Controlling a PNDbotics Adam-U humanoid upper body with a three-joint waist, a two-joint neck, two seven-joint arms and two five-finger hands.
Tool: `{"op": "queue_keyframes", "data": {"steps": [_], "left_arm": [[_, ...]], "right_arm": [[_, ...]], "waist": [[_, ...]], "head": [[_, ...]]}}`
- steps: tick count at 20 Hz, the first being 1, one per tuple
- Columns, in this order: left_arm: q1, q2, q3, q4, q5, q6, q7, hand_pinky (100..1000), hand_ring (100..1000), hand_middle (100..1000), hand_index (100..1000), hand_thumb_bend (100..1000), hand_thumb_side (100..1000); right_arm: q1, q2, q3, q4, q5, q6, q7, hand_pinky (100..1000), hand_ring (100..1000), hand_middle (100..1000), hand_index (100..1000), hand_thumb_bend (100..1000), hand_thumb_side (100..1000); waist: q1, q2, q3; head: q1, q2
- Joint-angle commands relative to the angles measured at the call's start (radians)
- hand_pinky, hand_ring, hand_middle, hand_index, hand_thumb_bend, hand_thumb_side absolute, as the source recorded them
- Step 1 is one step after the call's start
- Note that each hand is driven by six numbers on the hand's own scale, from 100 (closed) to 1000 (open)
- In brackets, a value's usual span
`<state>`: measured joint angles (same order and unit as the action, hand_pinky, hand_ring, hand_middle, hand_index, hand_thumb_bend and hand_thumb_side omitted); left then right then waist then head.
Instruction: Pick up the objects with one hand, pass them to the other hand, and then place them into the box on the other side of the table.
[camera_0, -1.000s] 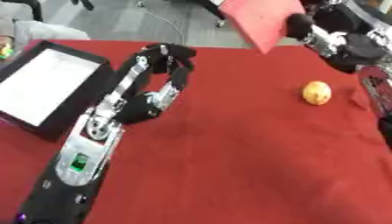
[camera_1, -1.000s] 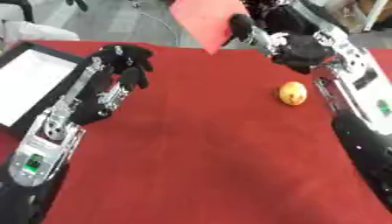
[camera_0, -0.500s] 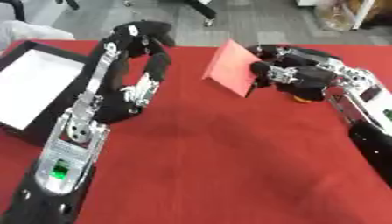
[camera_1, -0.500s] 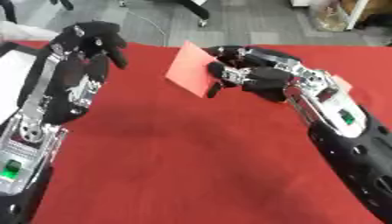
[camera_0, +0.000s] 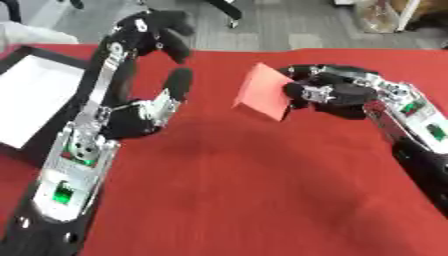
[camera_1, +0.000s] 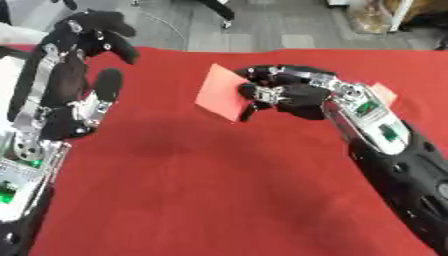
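The right hand is pinching a thick, salmon-red square block by its 3 o'clock edge, holding it tilted above the red-covered desk. At 9 o'clock, the left hand is waiting spread. A clean pass probably needs the block's free edge between those fingers before release; the white-lined black box lies beyond.

Office or lab: grey floor, red-covered table.

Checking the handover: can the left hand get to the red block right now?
Probably yes. The left hand is open beside the red block, which the right hand holds up, nothing between them.
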<state>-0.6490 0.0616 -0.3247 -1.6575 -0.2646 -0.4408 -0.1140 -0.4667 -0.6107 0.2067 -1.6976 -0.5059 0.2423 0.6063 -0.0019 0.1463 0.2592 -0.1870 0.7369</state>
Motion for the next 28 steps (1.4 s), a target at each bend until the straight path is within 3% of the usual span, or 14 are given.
{"op": "queue_keyframes", "data": {"steps": [1,9,15,22,28], "left_arm": [[-0.016,0.015,-0.011,-0.012,-0.062,-0.048,-0.054,573,599,695,853,420,572],[-0.035,0.023,-0.043,0.020,-0.145,-0.130,-0.202,623,645,741,890,516,571],[-0.047,0.022,-0.059,0.051,-0.183,-0.137,-0.246,632,654,750,898,531,596],[-0.057,0.005,-0.061,0.102,-0.248,-0.097,-0.220,622,648,744,895,521,610],[-0.058,-0.005,-0.059,0.138,-0.318,-0.009,-0.114,607,638,737,886,522,625]], "right_arm": [[-0.011,-0.017,0.000,-0.036,0.005,-0.012,0.030,645,754,483,414,100,366],[0.008,-0.031,-0.002,-0.124,-0.003,-0.051,0.064,646,757,486,415,100,344],[0.022,-0.038,-0.003,-0.156,-0.023,-0.056,0.081,647,758,486,415,100,342],[0.038,-0.040,-0.001,-0.181,-0.057,-0.042,0.097,647,756,484,417,100,354],[0.045,-0.037,0.007,-0.180,-0.064,-0.023,0.121,647,755,479,415,100,368]], "waist": [[-0.013,-0.004,-0.003],[-0.013,-0.002,-0.004],[-0.017,-0.001,-0.008],[-0.024,-0.001,-0.012],[-0.034,0.000,-0.016]], "head": [[0.003,0.002],[0.003,0.011],[0.001,0.014],[-0.004,0.010],[-0.009,0.002]]}}
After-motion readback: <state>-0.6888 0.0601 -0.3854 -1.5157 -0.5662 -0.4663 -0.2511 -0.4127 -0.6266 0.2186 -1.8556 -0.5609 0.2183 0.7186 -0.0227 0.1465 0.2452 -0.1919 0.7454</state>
